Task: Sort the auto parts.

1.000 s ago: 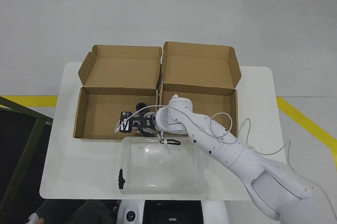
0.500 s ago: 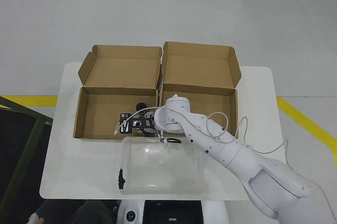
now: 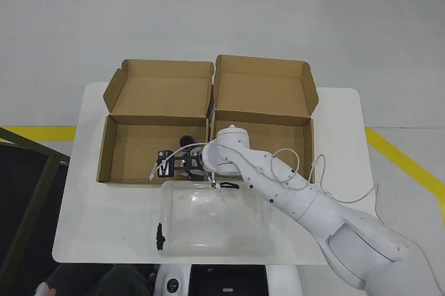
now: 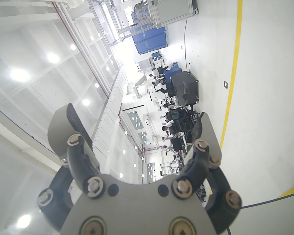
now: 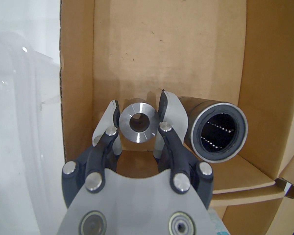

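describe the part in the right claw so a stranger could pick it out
Look in the robot's left cardboard box. There the right claw pinches a small bright steel sleeve. It is shinier and narrower-bored than the larger dark cylinder standing beside it.

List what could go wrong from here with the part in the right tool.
1. The right tool pinches the round steel bushing on its curved sides; it may slip out.
2. The large bearing stands close beside the tool; opening the tool could nudge it over.
3. Released on its side, the bushing might roll across the cardboard box floor.
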### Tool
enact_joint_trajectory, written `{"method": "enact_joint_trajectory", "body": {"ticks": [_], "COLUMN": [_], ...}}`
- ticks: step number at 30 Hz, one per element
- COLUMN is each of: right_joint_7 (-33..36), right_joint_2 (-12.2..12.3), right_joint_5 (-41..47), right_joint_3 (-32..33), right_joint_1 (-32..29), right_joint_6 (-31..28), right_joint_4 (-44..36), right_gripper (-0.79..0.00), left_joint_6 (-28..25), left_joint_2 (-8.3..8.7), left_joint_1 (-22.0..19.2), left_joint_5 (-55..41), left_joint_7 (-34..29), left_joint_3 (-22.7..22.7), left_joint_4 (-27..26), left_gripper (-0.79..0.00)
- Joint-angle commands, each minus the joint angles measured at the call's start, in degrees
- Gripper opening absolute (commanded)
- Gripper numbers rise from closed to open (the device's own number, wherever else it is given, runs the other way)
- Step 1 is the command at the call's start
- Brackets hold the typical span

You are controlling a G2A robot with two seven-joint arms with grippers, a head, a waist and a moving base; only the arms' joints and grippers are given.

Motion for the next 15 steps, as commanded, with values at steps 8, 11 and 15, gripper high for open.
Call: {"method": "enact_joint_trajectory", "body": {"ticks": [8, 11, 15], "right_joint_7": [-3.1, -3.0, -3.4], "right_joint_2": [0.3, 0.4, 0.8], "right_joint_5": [1.9, 1.6, 1.2], "right_joint_3": [2.7, 3.3, 4.7], "right_joint_1": [-1.1, -1.3, -2.0], "right_joint_6": [-0.9, -1.1, -0.7], "right_joint_4": [-4.2, -5.8, -8.2], "right_gripper": [-0.502, -0.499, -0.489], "left_joint_6": [0.0, 0.0, 0.0], "left_joint_2": [0.0, 0.0, 0.0], "left_joint_1": [0.0, 0.0, 0.0], "left_joint_5": [0.0, 0.0, 0.0], "left_joint_7": [0.0, 0.0, 0.0], "left_joint_3": [0.0, 0.0, 0.0], "left_joint_4": [0.0, 0.0, 0.0], "left_gripper": [0.0, 0.0, 0.0]}}
